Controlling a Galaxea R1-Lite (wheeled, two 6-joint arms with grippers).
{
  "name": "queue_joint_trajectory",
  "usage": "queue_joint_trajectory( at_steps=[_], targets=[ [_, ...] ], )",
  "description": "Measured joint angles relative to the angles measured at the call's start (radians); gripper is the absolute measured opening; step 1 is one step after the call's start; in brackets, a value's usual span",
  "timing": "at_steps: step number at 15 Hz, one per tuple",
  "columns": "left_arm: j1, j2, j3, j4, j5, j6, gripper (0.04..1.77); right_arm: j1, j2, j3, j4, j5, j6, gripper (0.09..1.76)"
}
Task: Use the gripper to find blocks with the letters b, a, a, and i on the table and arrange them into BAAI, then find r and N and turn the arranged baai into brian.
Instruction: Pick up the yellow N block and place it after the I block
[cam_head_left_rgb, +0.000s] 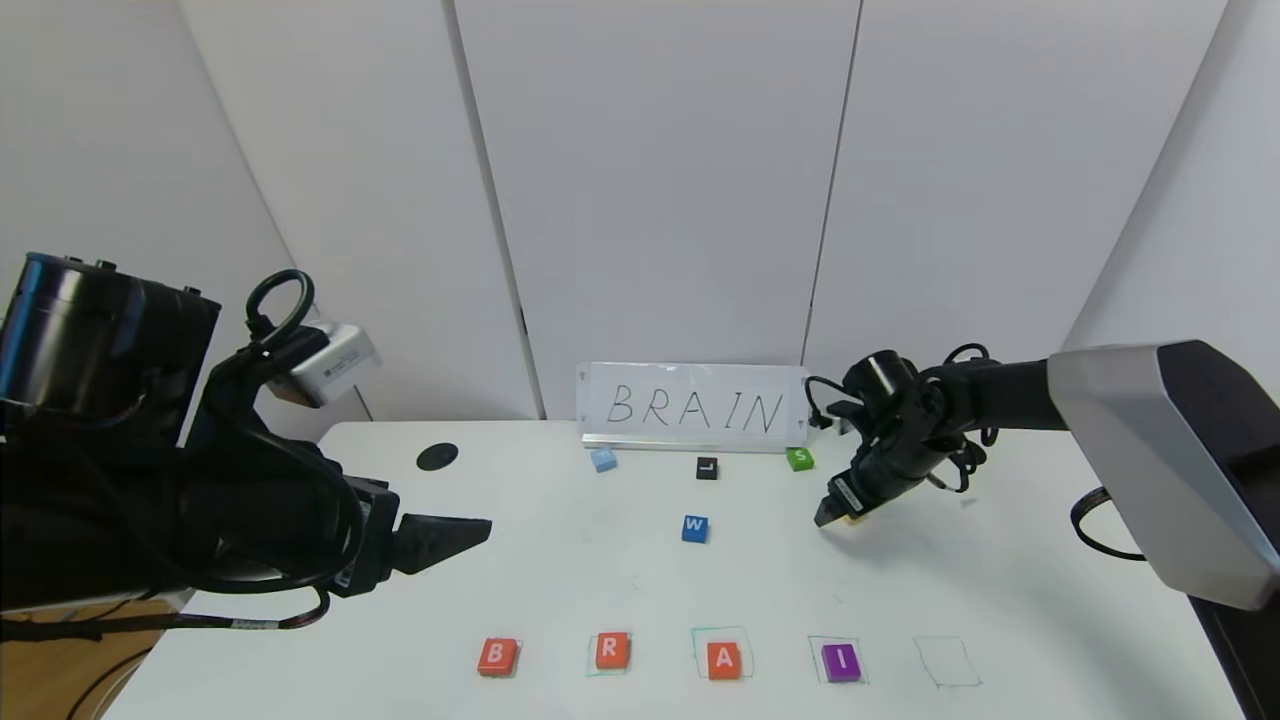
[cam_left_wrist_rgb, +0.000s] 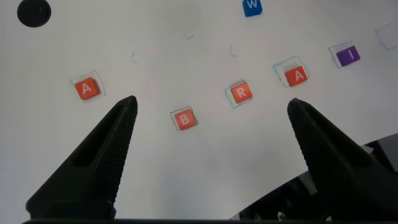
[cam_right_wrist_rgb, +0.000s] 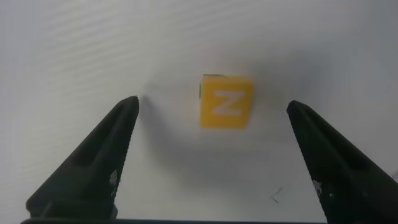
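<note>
**Right end effector lines up over the N, one slot left to fill**

The right end effector (cam_head_left_rgb: 835, 517) hangs over the far right part of the counter (cam_head_left_rgb: 560, 580), jaws spread wide and holding nothing. Straight below it, in the right wrist view, sits N (cam_right_wrist_rgb: 226, 101), a yellow block lying flat between the two fingers and clear of both. From the head view the block is almost wholly hidden behind the fingers, so how high the end effector stands above it is hard to judge.

Along the near edge the row reads B (cam_head_left_rgb: 497, 657), R (cam_head_left_rgb: 612, 650), A (cam_head_left_rgb: 723, 660), I (cam_head_left_rgb: 841, 662), each in or near its green outline, and the last outline (cam_head_left_rgb: 947, 662) past the I stands vacant. A spare A (cam_left_wrist_rgb: 86, 89) lies off to the left of the B, seen only from the left wrist. The left end effector (cam_head_left_rgb: 455, 535) waits open above the counter's left side, carrying nothing.

The risks? N looks slightly turned against the jaw line, so closing could twist it or pinch a corner and let it slip in transit. A descent that is off to one side could nudge it away. And the drop needs care: the I is just beside the vacant outline and could be bumped.
</note>
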Motion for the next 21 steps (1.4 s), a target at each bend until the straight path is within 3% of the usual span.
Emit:
queue_joint_trajectory(
  at_steps=[12,16,20,21],
  targets=[
    [-0.003,0.016,0.005,0.000,0.002,0.001,1.72,-0.006,0.025,-0.016,-0.010,0.009,-0.001,1.66],
    [-0.004,0.029,0.005,0.000,0.002,0.001,1.72,-0.006,0.027,-0.020,-0.009,0.025,-0.001,1.03],
    [-0.007,0.034,0.007,0.000,0.001,0.002,1.72,-0.006,0.027,-0.020,-0.008,0.025,-0.002,0.53],
    [-0.007,0.035,0.007,0.000,0.002,0.002,1.72,-0.006,0.026,-0.020,-0.007,0.025,-0.002,0.53]
  ],
)
